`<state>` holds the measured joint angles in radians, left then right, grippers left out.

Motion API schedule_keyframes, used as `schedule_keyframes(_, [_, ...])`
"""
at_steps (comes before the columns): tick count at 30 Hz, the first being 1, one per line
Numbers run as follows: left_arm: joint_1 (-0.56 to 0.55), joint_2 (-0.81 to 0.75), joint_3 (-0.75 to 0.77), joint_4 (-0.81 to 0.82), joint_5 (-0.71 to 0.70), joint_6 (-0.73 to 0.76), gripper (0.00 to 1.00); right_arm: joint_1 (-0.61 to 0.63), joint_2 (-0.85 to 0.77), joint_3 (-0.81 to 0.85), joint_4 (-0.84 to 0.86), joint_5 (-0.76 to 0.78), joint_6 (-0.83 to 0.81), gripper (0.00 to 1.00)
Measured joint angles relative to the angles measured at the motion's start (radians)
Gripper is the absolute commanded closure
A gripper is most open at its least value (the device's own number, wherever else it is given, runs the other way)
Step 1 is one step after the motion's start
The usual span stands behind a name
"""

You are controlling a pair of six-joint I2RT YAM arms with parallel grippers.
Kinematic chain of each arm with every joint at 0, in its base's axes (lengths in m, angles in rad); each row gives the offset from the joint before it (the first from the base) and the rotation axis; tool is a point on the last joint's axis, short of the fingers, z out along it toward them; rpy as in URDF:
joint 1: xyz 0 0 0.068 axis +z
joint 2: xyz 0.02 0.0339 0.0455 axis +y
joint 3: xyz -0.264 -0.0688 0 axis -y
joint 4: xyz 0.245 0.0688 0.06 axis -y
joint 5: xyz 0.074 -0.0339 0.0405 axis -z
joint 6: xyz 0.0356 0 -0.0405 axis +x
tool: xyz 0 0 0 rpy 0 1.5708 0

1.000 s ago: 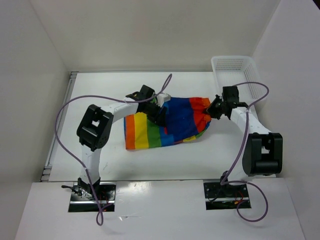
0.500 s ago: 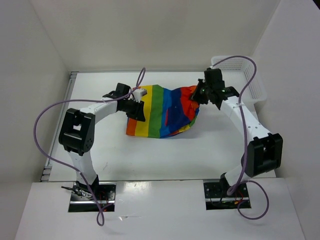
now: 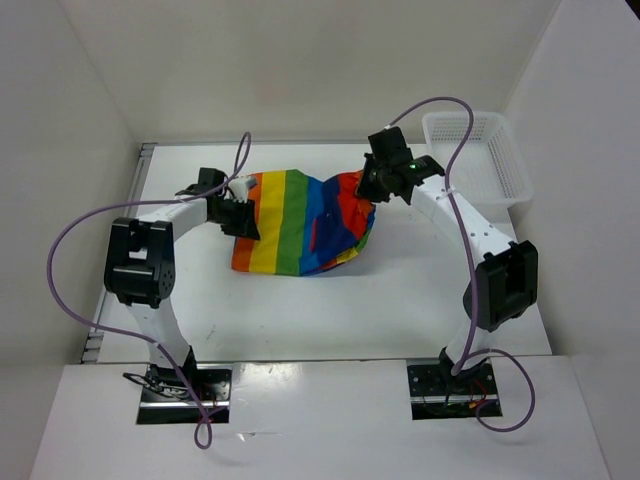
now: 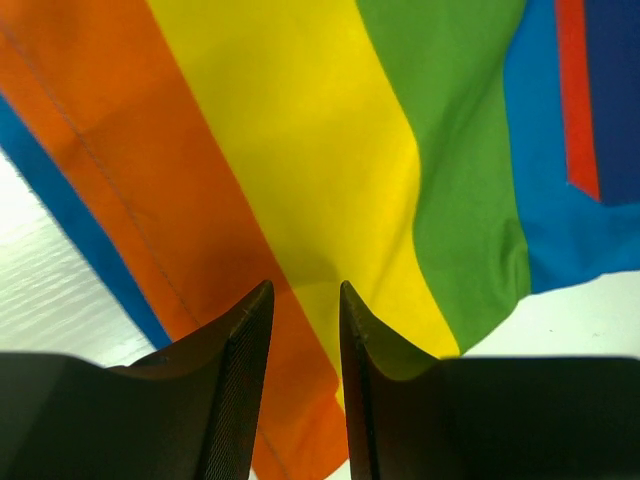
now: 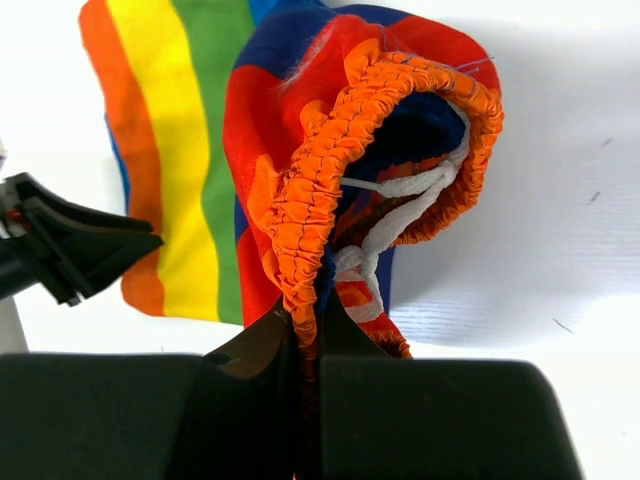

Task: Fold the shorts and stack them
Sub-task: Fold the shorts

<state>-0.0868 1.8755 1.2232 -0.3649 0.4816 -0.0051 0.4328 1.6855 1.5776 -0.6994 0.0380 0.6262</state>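
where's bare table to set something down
Bare: the table strip between the shorts and the arm bases, and the strip behind the shorts. Crowded: mid-table, where right tool grips them, and the basket corner.

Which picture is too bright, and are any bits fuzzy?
Right wrist: the table glares almost blank white, and the right gripper is nearly featureless black. Left wrist: the shorts are sharp and bright, the left gripper dark. Top external: even light, only faint shadows.
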Motion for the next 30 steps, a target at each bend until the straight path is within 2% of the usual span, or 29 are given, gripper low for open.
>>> schedule_keyframes(11, [0.010, 0.043, -0.038, 0.079, 0.006, -0.004, 0.64, -0.002, 0.004, 0.036, -0.026, 0.007, 0.008, 1.00])
schedule_keyframes(20, [-0.117, 0.041, -0.061, 0.162, 0.015, -0.003, 0.64, -0.001, 0.003, 0.045, -0.026, 0.032, -0.012, 1.00])
schedule_keyframes(26, [-0.220, 0.048, -0.038, 0.131, 0.014, -0.002, 0.64, 0.018, 0.013, 0.068, -0.027, 0.026, -0.023, 1.00])
schedule_keyframes(30, [-0.204, 0.028, -0.023, 0.047, 0.011, 0.000, 0.61, 0.079, 0.051, 0.127, -0.018, 0.017, -0.023, 1.00])
